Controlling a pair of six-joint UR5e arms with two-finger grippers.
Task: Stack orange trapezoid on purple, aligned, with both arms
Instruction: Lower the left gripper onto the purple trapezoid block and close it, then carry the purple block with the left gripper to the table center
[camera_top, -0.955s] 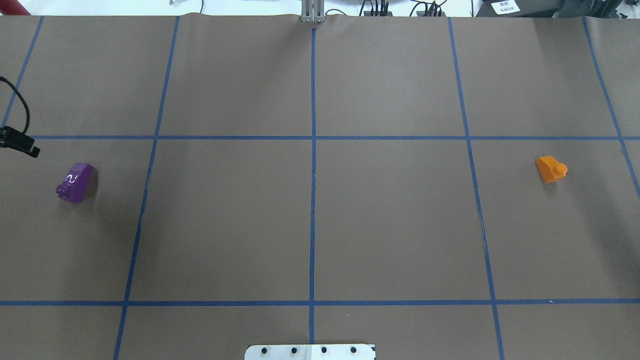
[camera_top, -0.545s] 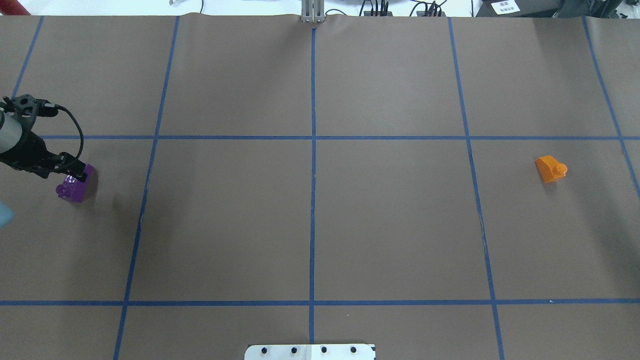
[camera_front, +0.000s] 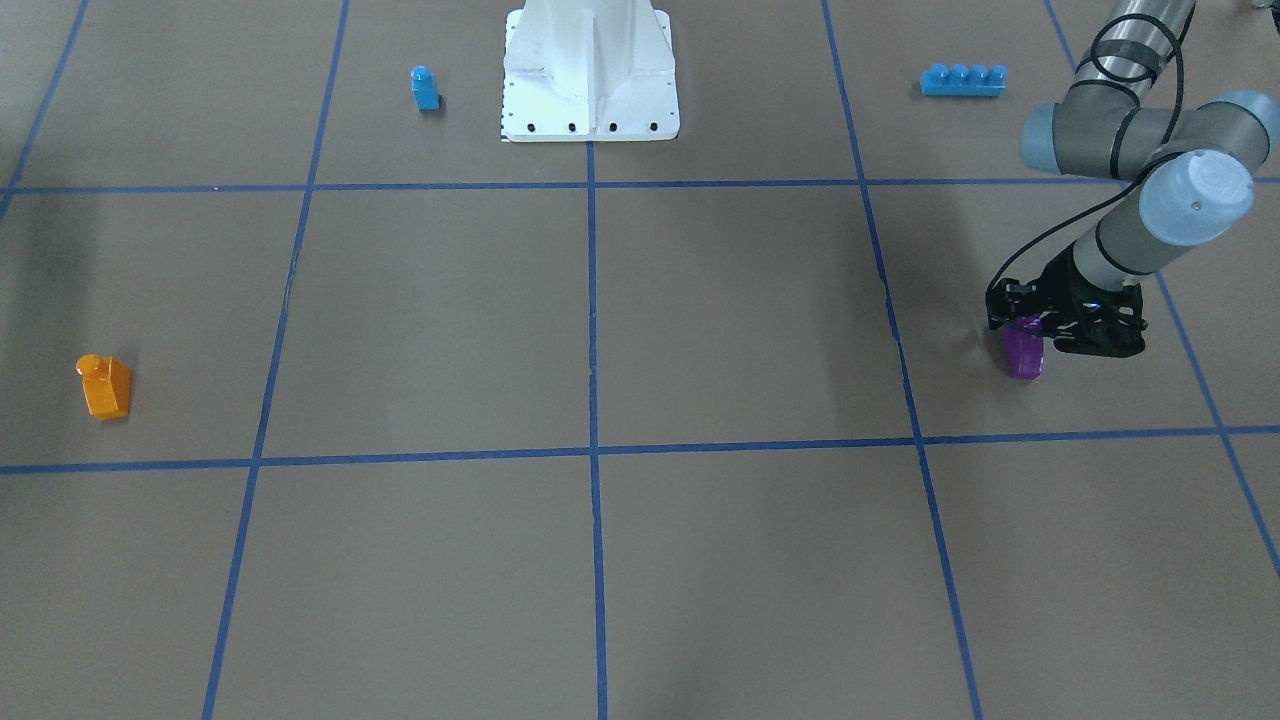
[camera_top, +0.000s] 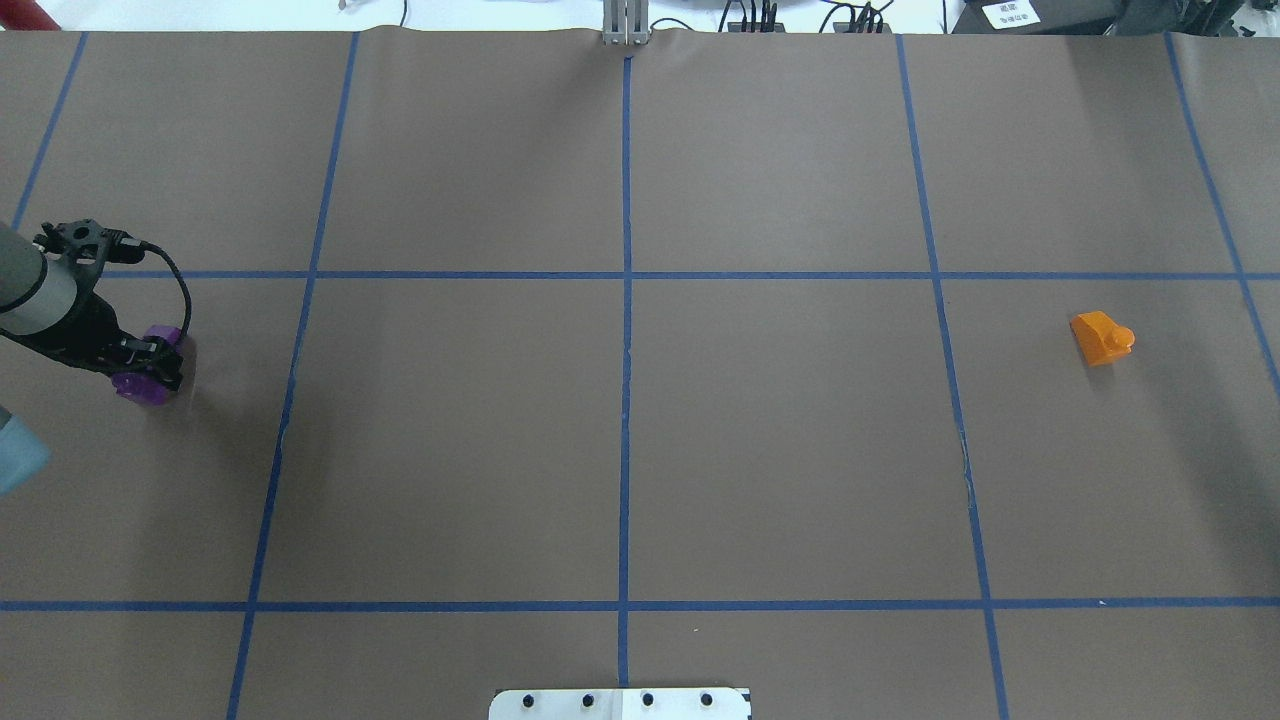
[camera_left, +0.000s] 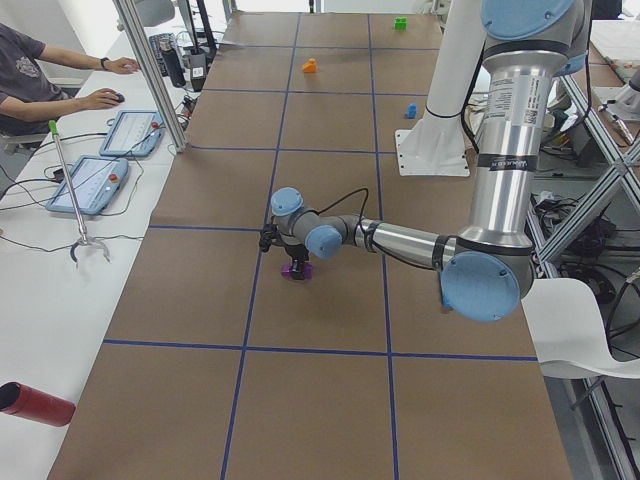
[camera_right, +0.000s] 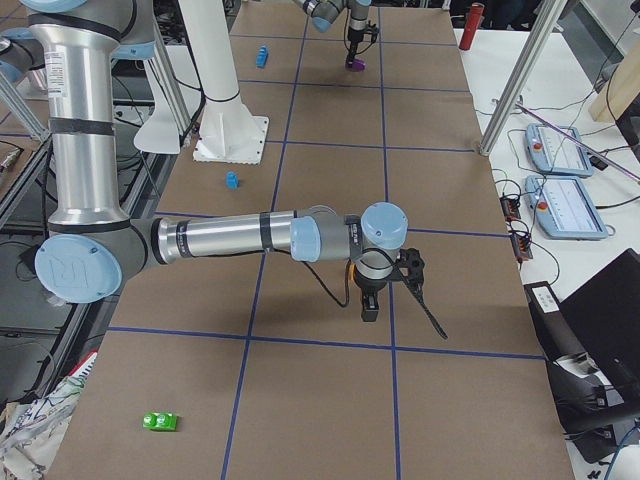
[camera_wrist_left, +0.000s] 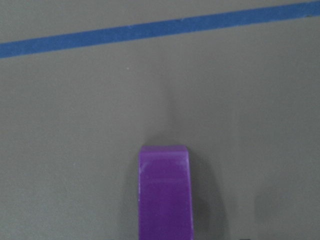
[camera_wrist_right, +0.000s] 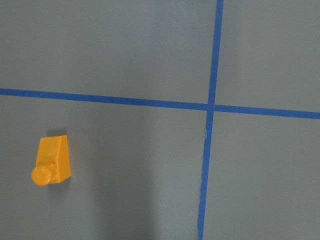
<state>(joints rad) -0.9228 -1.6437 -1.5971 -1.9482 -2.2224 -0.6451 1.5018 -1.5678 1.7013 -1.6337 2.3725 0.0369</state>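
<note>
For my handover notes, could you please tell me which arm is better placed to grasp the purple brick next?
Left. The left gripper is down at the purple brick, which sits at its wrist view's bottom centre. The right gripper shows clearly only in the right-side view, at the table's opposite end.

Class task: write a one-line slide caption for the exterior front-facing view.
Left gripper lowered onto the purple brick, while the orange trapezoid lies alone at the table's opposite side.
</note>
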